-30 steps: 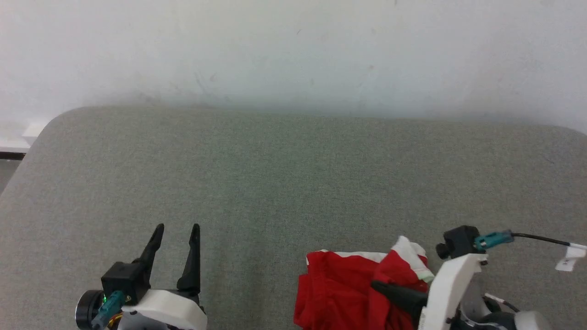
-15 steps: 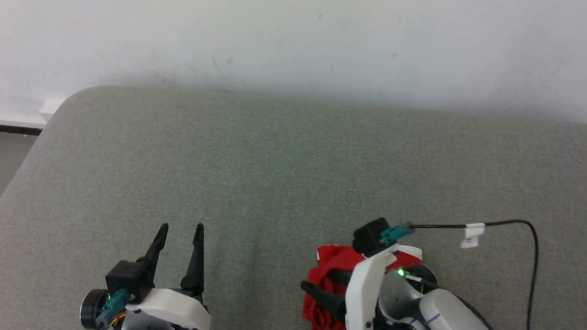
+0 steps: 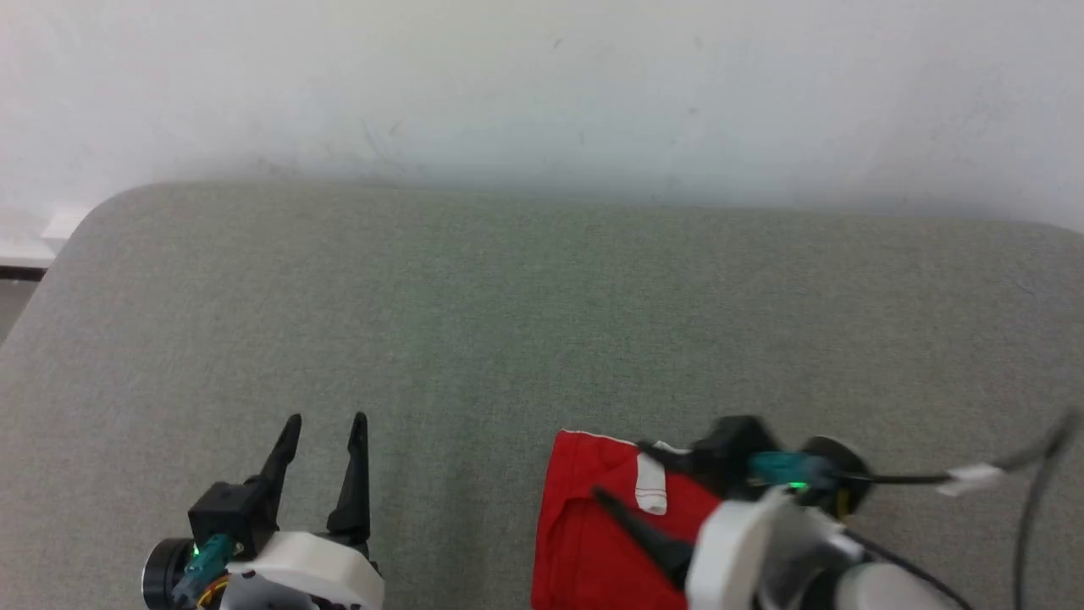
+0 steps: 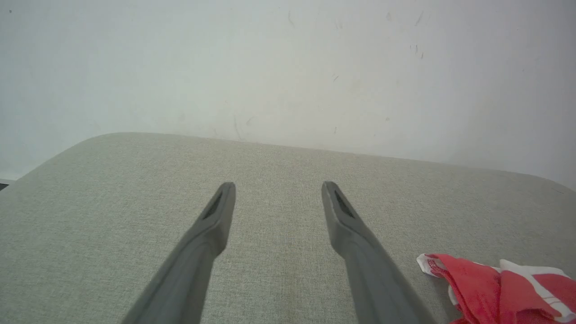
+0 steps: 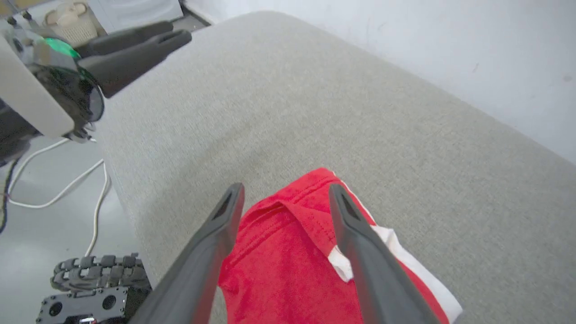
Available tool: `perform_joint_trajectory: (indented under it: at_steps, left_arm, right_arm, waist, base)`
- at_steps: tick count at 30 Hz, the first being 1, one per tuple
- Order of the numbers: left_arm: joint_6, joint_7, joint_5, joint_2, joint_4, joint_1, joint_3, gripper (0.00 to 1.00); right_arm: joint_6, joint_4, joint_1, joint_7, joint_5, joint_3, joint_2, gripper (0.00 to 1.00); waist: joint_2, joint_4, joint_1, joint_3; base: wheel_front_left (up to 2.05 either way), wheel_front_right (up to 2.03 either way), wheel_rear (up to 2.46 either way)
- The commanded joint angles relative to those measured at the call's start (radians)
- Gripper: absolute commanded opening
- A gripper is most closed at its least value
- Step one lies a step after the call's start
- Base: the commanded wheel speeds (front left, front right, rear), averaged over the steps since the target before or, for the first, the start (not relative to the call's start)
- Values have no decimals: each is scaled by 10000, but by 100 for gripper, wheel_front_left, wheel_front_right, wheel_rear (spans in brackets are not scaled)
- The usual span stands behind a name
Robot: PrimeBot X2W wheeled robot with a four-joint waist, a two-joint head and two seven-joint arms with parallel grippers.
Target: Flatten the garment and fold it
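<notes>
The red garment (image 3: 584, 534) lies folded in a fairly flat bundle on the grey padded surface (image 3: 508, 322), near its front edge and right of centre. Its white stripe (image 5: 405, 261) runs along one side. No print shows. My right gripper (image 3: 620, 468) hangs open over it, pointing left and away. In the right wrist view its fingers (image 5: 216, 234) straddle a raised fold of the garment (image 5: 288, 256), and I cannot tell whether they touch it. My left gripper (image 3: 322, 422) stands open with nothing in it at the lower left, well apart from the garment (image 4: 481, 283).
A white wall (image 3: 542, 85) rises behind the surface. Past the surface's near edge lie grey floor, white cables (image 5: 58, 189) and a black tracked part (image 5: 90, 279). My left gripper (image 5: 177, 30) shows at the top left of the right wrist view.
My right arm has swung and its gripper now points left over the garment. The garment was bunched up around the fingers and now lies lower and more spread. The left gripper has held still.
</notes>
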Motion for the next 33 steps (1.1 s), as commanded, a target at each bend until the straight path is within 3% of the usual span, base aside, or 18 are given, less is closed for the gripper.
perform_joint_trajectory:
  at_steps: [1,6,11,21,24,27,33]
  left_arm:
    - [98,-69,-20,18,-23,-4,66,100]
    - [177,-90,-64,25,-143,143,222,100]
    - [247,-106,-97,3,-249,354,350,100]
    - [276,-123,-75,-35,-418,714,505,100]
    - [255,-126,-44,-31,-470,727,515,100]
    - [207,-127,-3,0,-474,706,498,100]
    - [76,-127,77,25,-472,544,356,100]
  right_arm:
    - [-9,-333,504,-490,-215,-607,89,100]
    - [-9,-1095,1916,-2392,-1057,-3183,968,100]
    - [-9,-1342,2788,-3843,-1563,-5082,1601,100]
    - [-9,-1532,3921,-4350,-1780,-7385,2056,100]
    - [-9,-1206,4050,-3901,-1414,-7918,2083,100]
    - [-9,-449,3962,-2750,-655,-8440,2017,100]
    - [-9,1466,3490,1330,1838,-8884,1844,100]
  waist:
    - [1,-103,0,-68]
    - [1,-268,0,-201]
    - [1,-397,0,-308]
    - [1,-496,0,-486]
    - [1,-516,0,-472]
    - [1,-520,0,-463]
    - [1,-289,0,-392]
  base:
    - [0,0,0]
    - [0,0,0]
    - [0,0,0]
    - [0,0,0]
    - [0,0,0]
    - [0,0,0]
    - [0,0,0]
